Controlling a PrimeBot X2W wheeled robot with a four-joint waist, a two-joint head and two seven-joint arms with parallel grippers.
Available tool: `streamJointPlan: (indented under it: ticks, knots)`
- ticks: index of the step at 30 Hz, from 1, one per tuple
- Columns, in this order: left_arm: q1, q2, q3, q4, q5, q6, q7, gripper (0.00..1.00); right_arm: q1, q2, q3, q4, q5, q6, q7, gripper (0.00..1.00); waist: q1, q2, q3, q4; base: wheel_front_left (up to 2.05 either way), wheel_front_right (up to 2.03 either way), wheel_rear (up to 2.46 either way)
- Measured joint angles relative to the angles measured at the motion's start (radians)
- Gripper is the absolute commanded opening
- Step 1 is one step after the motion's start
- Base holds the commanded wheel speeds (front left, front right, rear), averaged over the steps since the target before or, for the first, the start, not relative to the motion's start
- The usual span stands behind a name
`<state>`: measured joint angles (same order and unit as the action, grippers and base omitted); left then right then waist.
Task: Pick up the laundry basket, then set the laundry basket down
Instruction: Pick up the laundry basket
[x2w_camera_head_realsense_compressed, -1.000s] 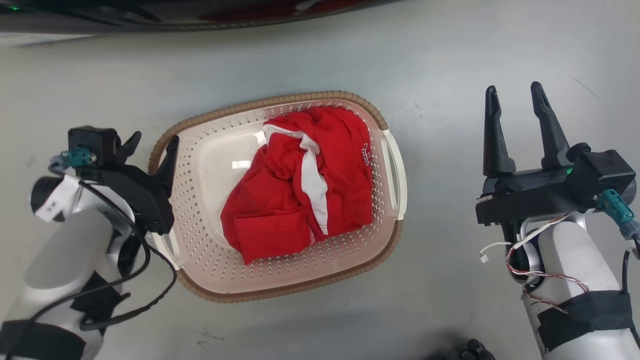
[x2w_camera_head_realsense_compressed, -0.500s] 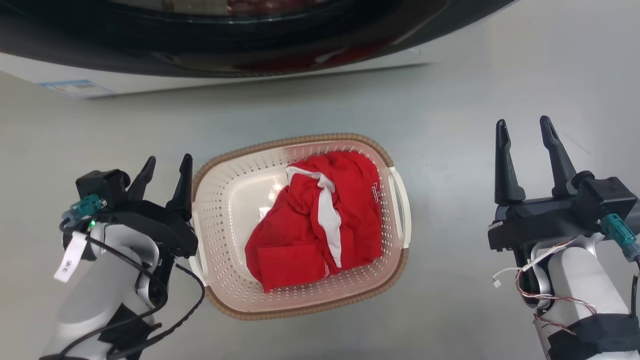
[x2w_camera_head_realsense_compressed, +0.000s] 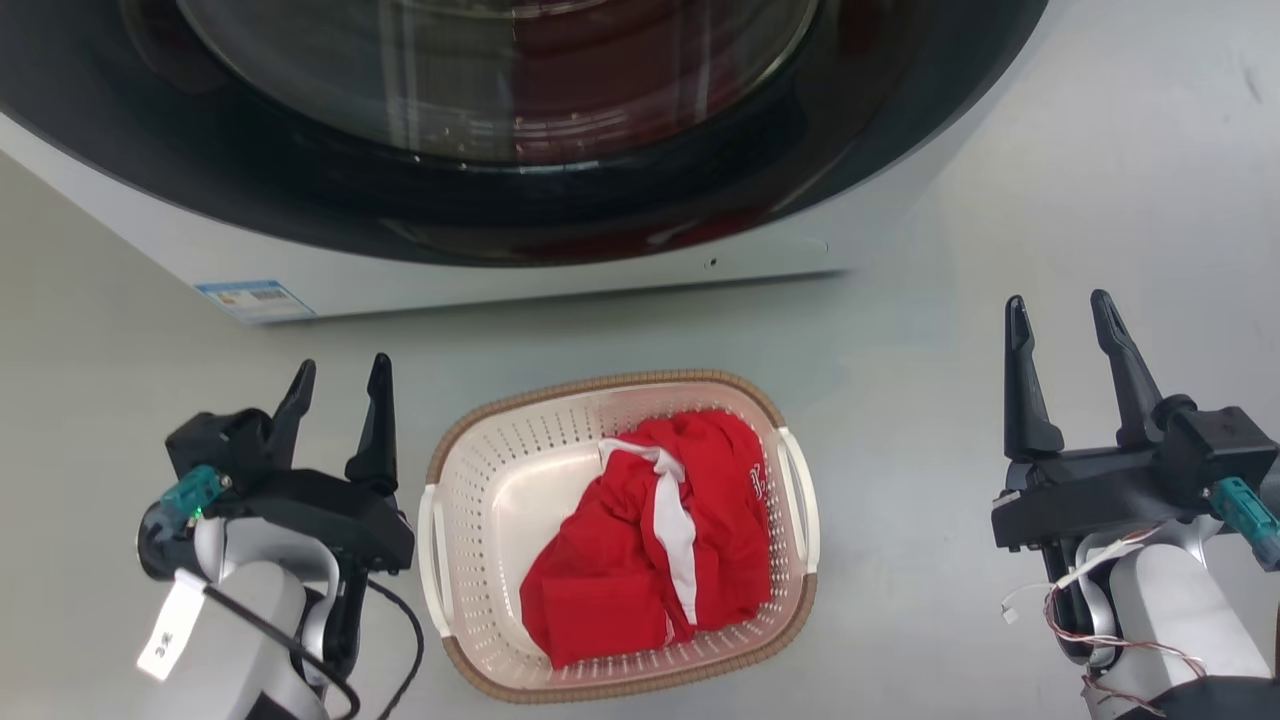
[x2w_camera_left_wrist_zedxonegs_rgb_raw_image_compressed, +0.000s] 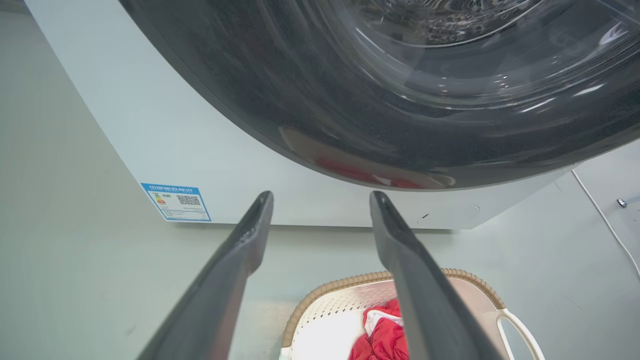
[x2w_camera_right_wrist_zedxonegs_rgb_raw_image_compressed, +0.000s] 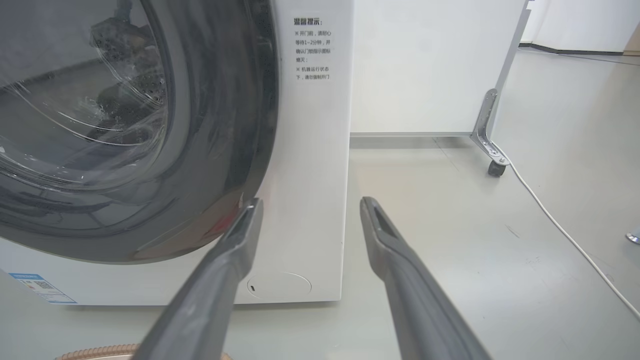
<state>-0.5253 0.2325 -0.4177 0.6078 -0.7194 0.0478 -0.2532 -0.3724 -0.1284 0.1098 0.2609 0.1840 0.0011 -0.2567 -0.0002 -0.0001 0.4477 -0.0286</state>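
We see the laundry basket (x2w_camera_head_realsense_compressed: 488, 478) on the floor (x2w_camera_head_realsense_compressed: 900, 420) in the lower middle of the head view, in front of the washer (x2w_camera_head_realsense_compressed: 560, 275), with a red garment (x2w_camera_head_realsense_compressed: 640, 545) inside. The left gripper (x2w_camera_head_realsense_compressed: 342, 362) is just beside its left handle, fingers apart and holding nothing. The right gripper (x2w_camera_head_realsense_compressed: 1058, 298), also spread and empty, is well apart at the right edge.

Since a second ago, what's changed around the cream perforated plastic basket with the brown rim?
The left gripper came off the left rim of the cream laundry basket and drew aside, open. The head camera tilted up, bringing in the white washer. Basket and red garment stayed put; the open right gripper rose.
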Motion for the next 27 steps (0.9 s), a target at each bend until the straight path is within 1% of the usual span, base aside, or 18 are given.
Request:
streamJointPlan:
  ticks: [5, 13, 19, 27]
  knots:
    - [0.079, 0.008, 0.020, -0.105, 0.055, 0.024, 0.000, 1.00, 0.036, -0.003, -0.004, -0.016, 0.000, 0.000, 0.000, 1.00, 0.0001, 0.0000, -0.075, 0.006, 0.00, 0.00, 0.00]
    - [0.205, 0.029, 0.047, -0.260, 0.125, 0.046, 0.000, 1.00, 0.131, -0.002, 0.003, -0.030, -0.002, 0.008, 0.000, 1.00, 0.0000, 0.0000, -0.194, 0.014, 0.00, 0.00, 0.00]
    - [0.310, 0.035, 0.068, -0.349, 0.162, 0.059, 0.000, 1.00, 0.201, -0.002, 0.003, -0.041, -0.002, 0.008, 0.000, 1.00, 0.0000, 0.0000, -0.273, 0.018, 0.00, 0.00, 0.00]
    - [0.394, 0.037, 0.101, -0.436, 0.188, 0.068, 0.000, 1.00, 0.276, -0.002, 0.002, -0.062, -0.002, 0.007, 0.000, 1.00, 0.0000, 0.0000, -0.350, 0.023, 0.00, 0.00, 0.00]
